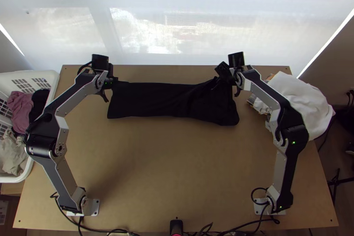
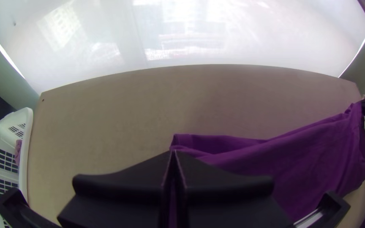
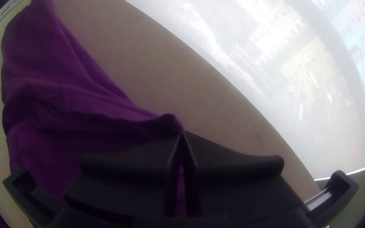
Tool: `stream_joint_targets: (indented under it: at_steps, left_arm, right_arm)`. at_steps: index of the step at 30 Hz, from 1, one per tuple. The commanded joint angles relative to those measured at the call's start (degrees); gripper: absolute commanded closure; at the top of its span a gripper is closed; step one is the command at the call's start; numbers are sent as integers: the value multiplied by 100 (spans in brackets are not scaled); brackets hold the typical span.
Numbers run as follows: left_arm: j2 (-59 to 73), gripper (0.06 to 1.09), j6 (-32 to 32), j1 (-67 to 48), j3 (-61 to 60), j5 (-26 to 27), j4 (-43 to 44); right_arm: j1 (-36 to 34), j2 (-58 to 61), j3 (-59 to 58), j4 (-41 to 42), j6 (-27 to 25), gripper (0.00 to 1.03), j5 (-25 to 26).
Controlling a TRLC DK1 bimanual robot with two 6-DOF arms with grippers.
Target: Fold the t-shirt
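Observation:
In the top view the black t-shirt (image 1: 159, 99) lies as a long folded strip across the far part of the table, its right end wider and rumpled. My left gripper (image 1: 113, 81) is at the strip's far left corner, my right gripper (image 1: 217, 78) at its far right corner. The cloth looks purple in the wrist views. In the left wrist view my left gripper (image 2: 172, 153) is shut on a corner of the t-shirt (image 2: 300, 164). My right gripper (image 3: 183, 134) in the right wrist view is shut on a raised tip of the t-shirt (image 3: 64, 101).
A white laundry basket (image 1: 52, 86) holding clothes stands beyond the table's left edge. White cloth (image 1: 305, 103) is heaped at the right edge. Bare wood (image 1: 168, 169) spreads between the arms, and a pale screen (image 1: 177, 28) rises behind the table.

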Motion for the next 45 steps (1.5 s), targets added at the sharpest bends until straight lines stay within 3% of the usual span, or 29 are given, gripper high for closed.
stream_joint_targets:
  at_steps: [1, 13, 16, 17, 18, 21, 22, 26, 33, 38, 45]
  left_arm:
    - [214, 105, -11, 11, 116, -48, 34]
    - [416, 105, -37, 11, -7, -118, 25]
    - [407, 105, -46, 2, -33, -118, 17]
    - [399, 104, -46, -7, -24, -118, 17]
    - [381, 92, -37, -16, 2, -118, 8]
    - [240, 40, -11, -51, 72, -110, -89]
    - [188, 30, -11, -51, 116, -118, -177]
    - [-76, 16, -2, -51, 178, -110, -441]
    - [-507, 15, -19, -16, 20, -13, -1267]
    - [-674, 15, -46, 28, -367, -4, -1267]
    - [-639, 15, -160, -86, -719, 49, -1205]
  right_arm:
    - [11, 297, 280, 0, 67, 100, 14]
    - [11, 437, 148, -62, 146, 96, 32]
    - [11, 358, 122, -62, 216, 74, 23]
    - [11, 314, 122, -62, 243, 59, 32]
    - [20, 270, 122, -62, 286, 46, 32]
    - [73, 68, 130, -62, 427, 15, 23]
    - [99, -2, 139, -62, 445, 4, 23]
    - [249, -310, 130, -62, 533, 4, 23]
    - [627, -1004, 43, -150, 673, 4, 23]
    - [961, -1241, 43, -422, 717, 5, 14]
    - [1550, -1382, -810, -484, 638, 5, 23]
